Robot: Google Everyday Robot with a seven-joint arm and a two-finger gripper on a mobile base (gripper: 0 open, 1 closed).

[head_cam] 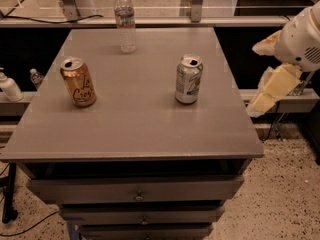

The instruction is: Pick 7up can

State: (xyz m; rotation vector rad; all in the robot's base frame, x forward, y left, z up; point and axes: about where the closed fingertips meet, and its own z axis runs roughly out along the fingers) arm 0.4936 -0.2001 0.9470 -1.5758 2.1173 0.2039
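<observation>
The 7up can [189,79], silver-white with green and red markings and an open silver top, stands upright on the right half of the grey table [135,129]. My gripper [270,85], cream-coloured under a white arm housing, hangs off the table's right edge. It is to the right of the can, at about the can's height, and clearly apart from it. It holds nothing that I can see.
An orange-gold can [78,82] stands upright on the left half of the table. A clear water bottle [125,21] stands at the back centre. Drawers [135,194] sit below the front edge. Small bottles [10,88] stand on a ledge at the left.
</observation>
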